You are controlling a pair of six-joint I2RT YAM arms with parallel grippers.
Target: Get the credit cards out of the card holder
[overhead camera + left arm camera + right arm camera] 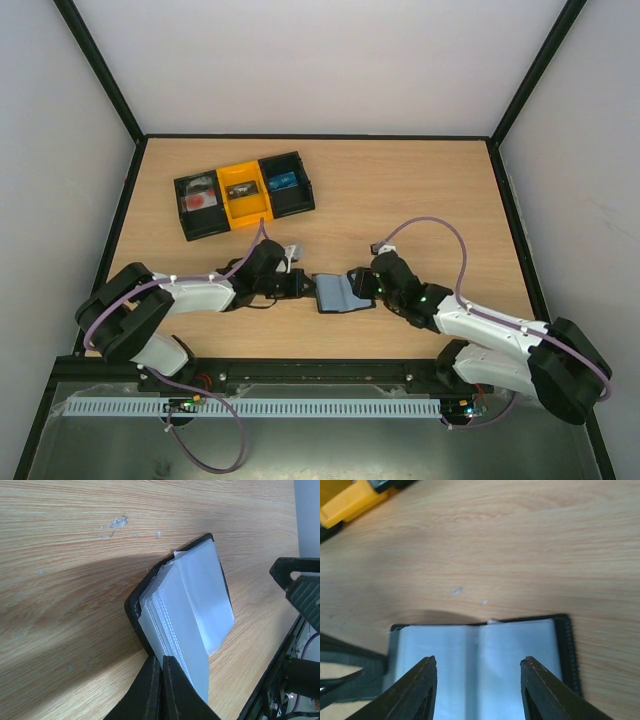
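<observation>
Pinning card holder (338, 292) near front edge of tabletop (430, 200) | left gripper (161, 665) clamps its side | right gripper (479, 667) hovers spread above | next: pinch a card edge

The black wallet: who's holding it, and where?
The left gripper pinches the card holder at its edge; the right gripper hovers open, holding nothing.

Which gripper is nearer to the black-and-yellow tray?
Left. The left gripper grips the card holder at its edge facing the tray; the right gripper is over the opposite side, farther.
</observation>
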